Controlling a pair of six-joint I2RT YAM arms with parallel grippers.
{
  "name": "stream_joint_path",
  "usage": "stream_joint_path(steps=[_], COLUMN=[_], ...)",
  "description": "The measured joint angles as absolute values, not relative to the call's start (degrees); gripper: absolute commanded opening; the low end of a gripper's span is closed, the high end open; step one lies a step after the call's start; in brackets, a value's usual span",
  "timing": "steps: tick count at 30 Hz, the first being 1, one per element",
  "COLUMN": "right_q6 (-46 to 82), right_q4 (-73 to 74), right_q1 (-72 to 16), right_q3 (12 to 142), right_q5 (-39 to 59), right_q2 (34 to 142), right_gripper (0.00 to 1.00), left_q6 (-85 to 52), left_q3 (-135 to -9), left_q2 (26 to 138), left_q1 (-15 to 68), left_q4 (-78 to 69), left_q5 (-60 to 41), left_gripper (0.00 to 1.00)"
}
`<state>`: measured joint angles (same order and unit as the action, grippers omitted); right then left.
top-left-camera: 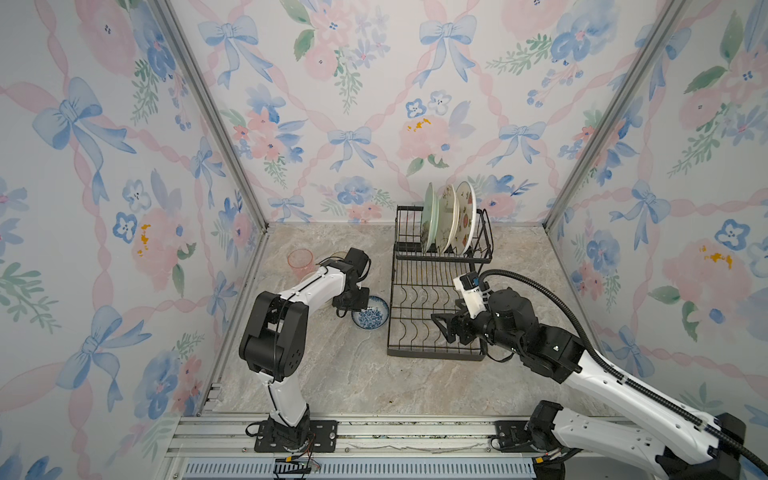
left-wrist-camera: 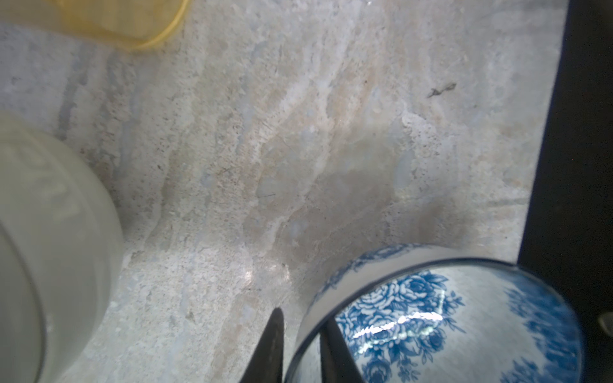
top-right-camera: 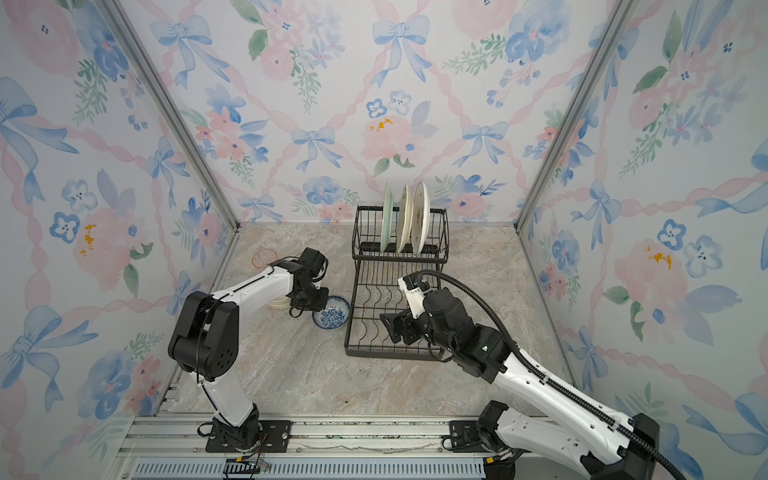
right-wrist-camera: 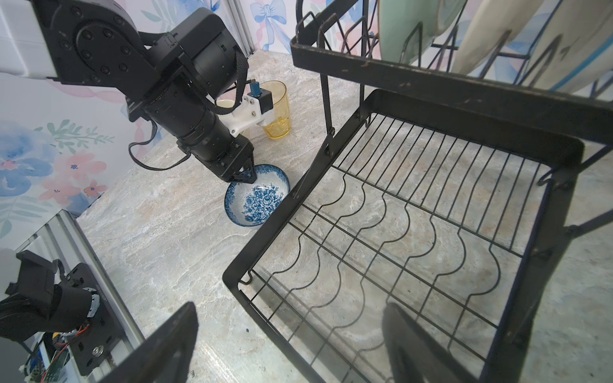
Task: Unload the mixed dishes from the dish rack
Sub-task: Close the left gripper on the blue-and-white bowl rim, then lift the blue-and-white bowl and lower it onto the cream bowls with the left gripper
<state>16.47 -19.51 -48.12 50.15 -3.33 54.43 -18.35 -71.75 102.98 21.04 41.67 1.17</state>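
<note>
Should the left hand (top-left-camera: 358, 309) lift from this thin rim pinch, we judge the blue-patterned bowl (top-left-camera: 374, 318) could swing and slip, or knock the dish rack (top-left-camera: 440, 258) just beside it. In both top views the bowl sits on the desk (top-left-camera: 332, 374) under that hand, outside the rack. The right hand (top-left-camera: 442, 328) hovers over the lower tray (top-left-camera: 432, 354), fingers apart, holding nothing. Beyond it three plates (top-left-camera: 448, 212) stand on edge in the upper shelf, and a careless pull could tip one into its neighbour. A pink tumbler (top-left-camera: 300, 264) stands beyond the left hand.

From the left wrist, we see one finger (left-wrist-camera: 331, 348) inside the bowl and the other outside, drawn together on the rim. The bowl holds nothing. A cream bowl (left-wrist-camera: 49, 248) sits near on the hand's far side from the rack, and an amber tumbler (left-wrist-camera: 132, 23) stands ahead.

From the right wrist, the tray below carries no dishes, and the amber tumbler looks empty.
</note>
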Motion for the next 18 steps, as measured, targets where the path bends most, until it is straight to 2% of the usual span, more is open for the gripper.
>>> stream_joint_path(steps=[8, 11, 18], right_q6=[16.9, 17.2, 17.9], right_q4=[-19.4, -19.3, -18.8], right_q1=[-47.5, -47.3, -47.3], right_q3=[50.2, 50.2, 50.2], right_q5=[-2.2, -1.9, -1.5], right_q2=[57.1, 58.6, 59.7], right_gripper=[0.89, 0.88, 0.88], left_q6=[-18.5, -18.7, -18.6], left_q3=[-71.1, -70.7, -70.2], left_q2=[102.8, 102.2, 99.9], left_q1=[21.0, 21.0, 21.0], left_q4=[41.8, 41.7, 41.4], left_q5=[1.7, 1.5, 0.6], left_gripper=[0.10, 0.00, 0.00])
